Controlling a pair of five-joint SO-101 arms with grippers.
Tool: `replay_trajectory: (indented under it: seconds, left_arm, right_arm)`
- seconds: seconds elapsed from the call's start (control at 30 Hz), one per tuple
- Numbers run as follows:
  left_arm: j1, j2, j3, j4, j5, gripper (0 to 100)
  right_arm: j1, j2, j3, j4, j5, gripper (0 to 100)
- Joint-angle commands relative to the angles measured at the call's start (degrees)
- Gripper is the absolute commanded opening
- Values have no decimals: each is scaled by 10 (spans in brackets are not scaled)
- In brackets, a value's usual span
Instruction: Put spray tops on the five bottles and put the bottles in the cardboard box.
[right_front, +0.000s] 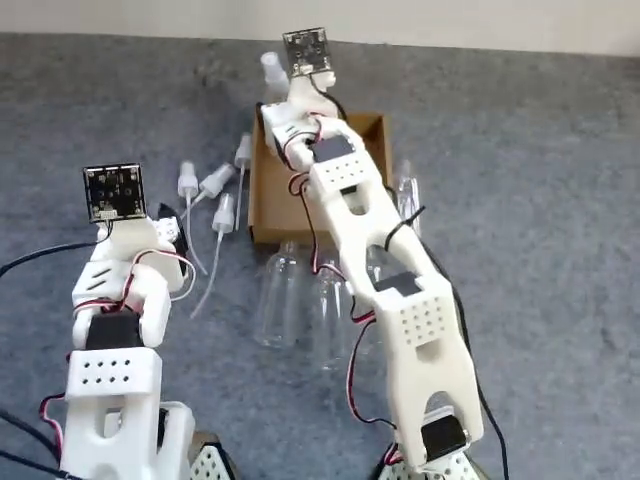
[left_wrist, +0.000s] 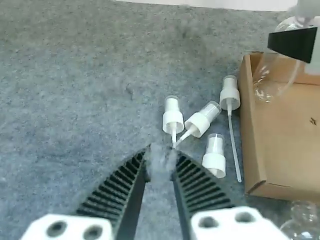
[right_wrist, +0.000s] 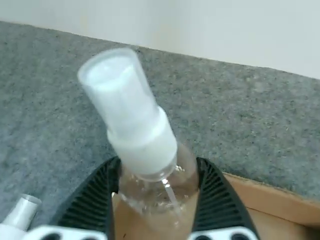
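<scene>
My right gripper (right_wrist: 157, 172) is shut on a clear bottle (right_wrist: 160, 192) that carries a white spray top (right_wrist: 125, 110). It holds the bottle (right_front: 275, 68) tilted over the far end of the cardboard box (right_front: 262, 205). That held bottle (left_wrist: 272, 75) also hangs above the box (left_wrist: 280, 145) in the left wrist view. My left gripper (left_wrist: 161, 152) hovers low over the carpet, its fingers a narrow gap apart with nothing between them. Several loose spray tops (left_wrist: 200, 122) lie just beyond it, left of the box. Clear uncapped bottles (right_front: 278, 290) lie on the carpet in front of the box.
The right arm (right_front: 365, 215) stretches over the box and over the lying bottles, hiding part of them. One more bottle (right_front: 405, 195) lies to the right of the box. Grey carpet (right_front: 90, 110) covers the table on all sides.
</scene>
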Motion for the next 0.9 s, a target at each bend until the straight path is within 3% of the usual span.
replay_trajectory:
  seconds: [0.0,0.3,0.87]
  left_arm:
    - [-4,0,-31,-12,7,7]
    - [-4,0,-31,-12,7,6]
    - [-4,0,-31,-11,7,5]
  right_arm:
    - [-4,-8,-47,9,-5,6]
    - [-9,-8,-43,11,-5,173]
    - [-25,-11,-77,43,-5,285]
